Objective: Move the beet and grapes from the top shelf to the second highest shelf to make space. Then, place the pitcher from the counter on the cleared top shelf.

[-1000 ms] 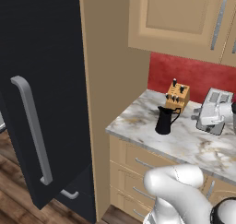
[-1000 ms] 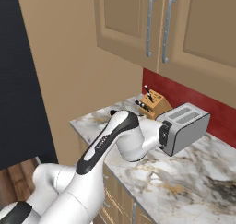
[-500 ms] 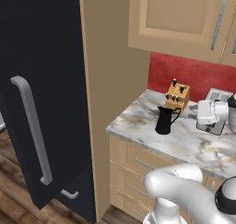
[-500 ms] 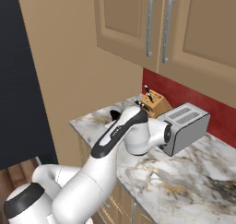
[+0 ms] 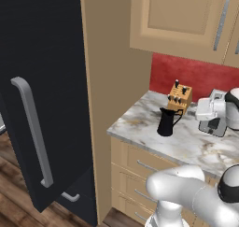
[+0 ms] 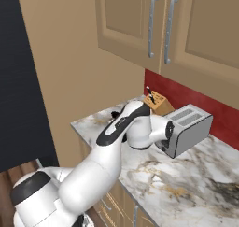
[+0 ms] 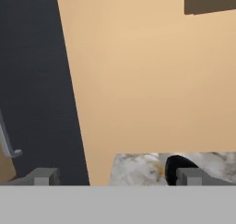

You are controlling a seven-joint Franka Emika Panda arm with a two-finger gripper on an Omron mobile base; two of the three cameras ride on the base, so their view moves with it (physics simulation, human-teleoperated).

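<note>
While near the counter edge, pitcher (upright).

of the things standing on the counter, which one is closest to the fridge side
The black pitcher. It stands nearest the counter's fridge-side end; the tan knife block sits behind it by the red wall, and the silver toaster is farther along.

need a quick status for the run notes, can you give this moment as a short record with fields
fridge door: open, shelves hidden
pitcher: upright on the counter, beside the knife block
toaster: on the counter by the red backsplash
gripper: open, holding nothing, facing the tan side panel
beet and grapes: behind the open door
</note>
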